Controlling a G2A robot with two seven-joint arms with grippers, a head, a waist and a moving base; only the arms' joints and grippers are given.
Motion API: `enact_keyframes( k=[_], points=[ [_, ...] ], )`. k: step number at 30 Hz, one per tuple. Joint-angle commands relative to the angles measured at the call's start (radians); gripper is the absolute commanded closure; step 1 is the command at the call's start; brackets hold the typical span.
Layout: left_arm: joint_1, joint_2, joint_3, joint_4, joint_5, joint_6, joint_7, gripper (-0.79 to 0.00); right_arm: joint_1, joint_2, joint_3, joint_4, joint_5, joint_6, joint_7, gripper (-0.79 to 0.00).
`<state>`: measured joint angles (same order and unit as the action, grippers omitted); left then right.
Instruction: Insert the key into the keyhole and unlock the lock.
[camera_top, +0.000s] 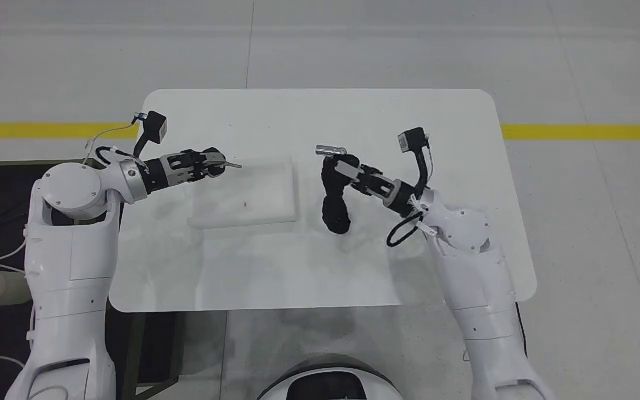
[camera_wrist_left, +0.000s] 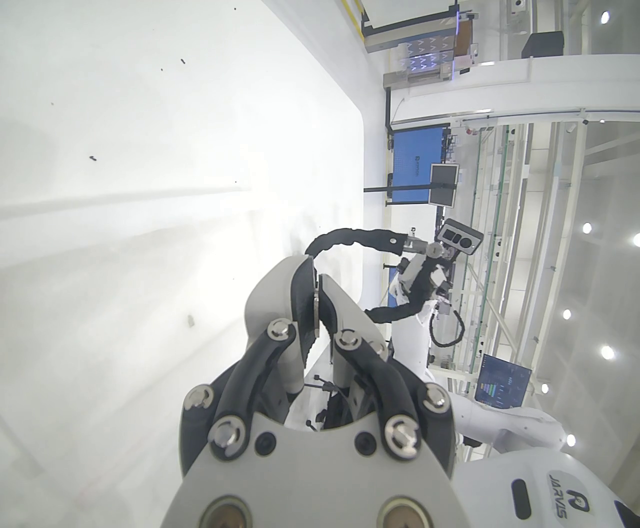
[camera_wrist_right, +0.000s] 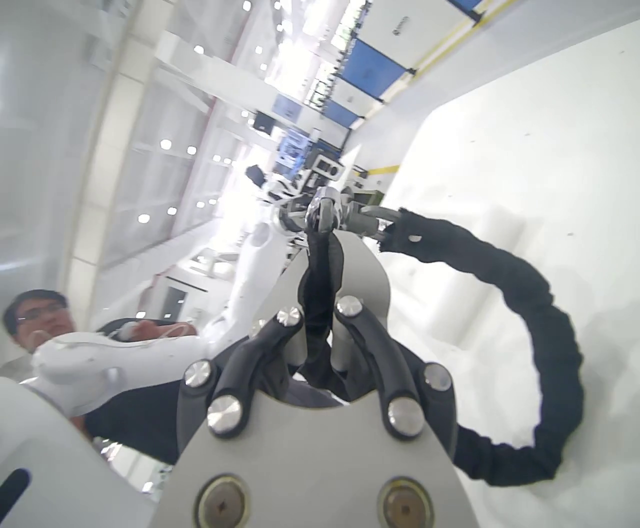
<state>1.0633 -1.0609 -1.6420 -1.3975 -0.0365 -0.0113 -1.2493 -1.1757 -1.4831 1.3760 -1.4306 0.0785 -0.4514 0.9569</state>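
Both clenched: left end effector (camera_top: 219, 162) pinching the key (camera_top: 231, 164), right end effector (camera_top: 336, 166) gripping the cable lock (camera_top: 336, 212), well apart. I'd square the key to the lock head (camera_top: 329, 150) before closing in.

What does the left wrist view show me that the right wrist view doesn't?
Left wrist: the key pinched in the left end effector, with the cable lock looped farther off. Right wrist: the right end effector clamped on that lock's black sleeve, its metal lock body just past the tips. Both: the cable lock and the white table.
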Motion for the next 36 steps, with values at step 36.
enact_keyframes(
  k=[36],
  points=[
    [0.169,-0.045,0.087,-0.089,-0.429,-0.271,0.123,0.0,-0.042,0.008,-0.148,-0.033,-0.029,-0.011,-0.077,0.0]
  ],
)
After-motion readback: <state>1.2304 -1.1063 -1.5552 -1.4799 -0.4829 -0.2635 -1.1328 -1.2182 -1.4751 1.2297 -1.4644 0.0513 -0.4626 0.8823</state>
